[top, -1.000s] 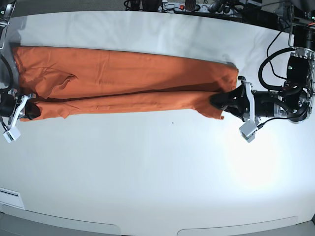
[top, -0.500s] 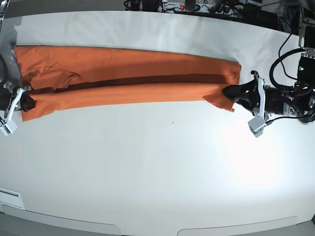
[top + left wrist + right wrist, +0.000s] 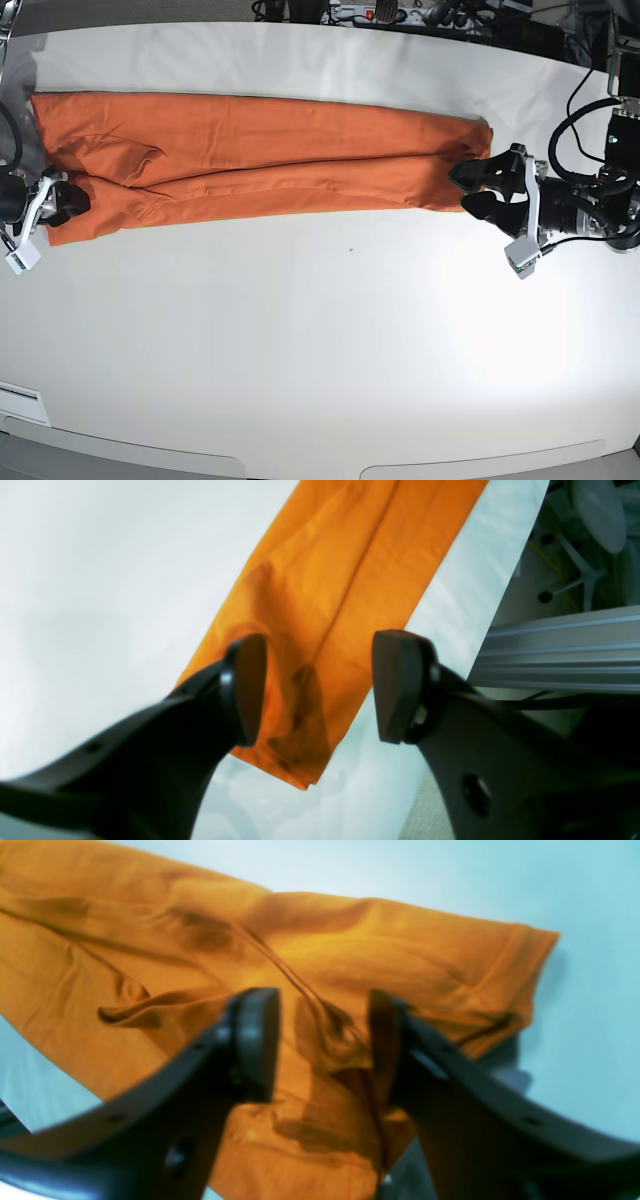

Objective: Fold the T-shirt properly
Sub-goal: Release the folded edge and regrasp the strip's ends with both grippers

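The orange T-shirt lies as a long narrow band across the back of the white table, folded lengthwise. My left gripper is open at the shirt's right end. In the left wrist view the gripper has its jaws apart over the shirt's end, holding nothing. My right gripper is at the shirt's left end. In the right wrist view this gripper has its jaws apart, with wrinkled cloth lying under and between them.
Cables and equipment run along the table's back edge. An aluminium rail and a chair base show past the table edge in the left wrist view. A white label sits at the front left corner.
Both grippers moved the shirt's front edge a little, then opened and let it go. The shirt now lies flatter and the dark gap along its fold has closed.
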Controlling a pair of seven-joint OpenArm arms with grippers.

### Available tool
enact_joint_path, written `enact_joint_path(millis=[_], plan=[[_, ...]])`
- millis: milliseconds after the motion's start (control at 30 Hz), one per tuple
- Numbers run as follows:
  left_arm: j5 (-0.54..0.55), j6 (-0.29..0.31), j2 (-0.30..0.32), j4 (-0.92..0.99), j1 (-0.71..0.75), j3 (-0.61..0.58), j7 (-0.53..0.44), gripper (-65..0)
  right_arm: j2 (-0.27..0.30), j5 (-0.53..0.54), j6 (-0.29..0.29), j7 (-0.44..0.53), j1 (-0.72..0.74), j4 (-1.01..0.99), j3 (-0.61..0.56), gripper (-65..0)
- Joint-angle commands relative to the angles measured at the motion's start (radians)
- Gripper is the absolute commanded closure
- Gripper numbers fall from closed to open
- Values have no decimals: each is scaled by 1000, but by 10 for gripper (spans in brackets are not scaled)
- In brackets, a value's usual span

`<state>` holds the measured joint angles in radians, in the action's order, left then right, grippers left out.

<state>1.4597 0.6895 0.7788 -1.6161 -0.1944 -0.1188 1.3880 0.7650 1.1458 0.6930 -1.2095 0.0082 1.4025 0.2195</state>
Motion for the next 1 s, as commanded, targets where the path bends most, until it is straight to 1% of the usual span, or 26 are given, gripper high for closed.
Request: enact_joint_path(millis=[0, 133, 167, 200, 233, 267, 300, 333, 433, 467, 500, 567, 633, 733, 833, 967], plan=[[24, -9, 19, -13, -17, 10, 1, -360, 41, 42, 5, 8, 20, 16, 11, -320], [24, -9, 19, -13, -17, 10, 2, -360, 93, 254, 5, 4, 19, 16, 12, -317], [24, -10, 19, -13, -17, 10, 6, -360, 100, 292, 5, -14, 19, 16, 17, -313], [24, -10, 19, -13, -16, 10, 8, -360, 100, 307, 5, -34, 19, 16, 24, -295], [24, -9, 19, -13, -16, 10, 8, -360, 95, 307, 5, -43, 19, 16, 26, -242], [24, -9, 19, -13, -16, 10, 8, -360, 89, 304, 5, -51, 14, 16, 26, -154], [16, -10, 19, -13, -16, 10, 8, -360, 81, 293, 5, -57, 3, 16, 26, -50], [10, -10, 19, -13, -16, 11, 8, -360, 70, 288, 5, -60, -7, 16, 25, 0], [11, -10, 19, -13, -17, 11, 8, -360, 31, 286, 5, -54, -39, 16, 25, 0], [11, -10, 19, -13, -17, 11, 8, -360, 17, 274, 5, -47, -49, 16, 26, 0], [9, -10, 19, -13, -17, 11, 8, -360, 3, 237, 5, -29, -56, 16, 26, 0], [-14, -10, 19, -14, -17, 11, 8, -360, -27, 119, 5, 42, -73, 16, 26, 0], [-69, -10, 19, -13, -17, 11, 6, -360, -55, 1, 5, 117, -93, 16, 25, 0], [-158, -11, 19, -13, -17, 16, -70, -360, -93, -130, 5, 185, -113, 16, 26, 0], [-193, -35, 19, -13, -17, 47, -99, -360, -127, -227, 5, 205, -120, 16, 25, 0], [-204, -53, 16, -13, -17, 128, -102, -360, -146, -276, 5, 257, -146, 16, 26, 0]])
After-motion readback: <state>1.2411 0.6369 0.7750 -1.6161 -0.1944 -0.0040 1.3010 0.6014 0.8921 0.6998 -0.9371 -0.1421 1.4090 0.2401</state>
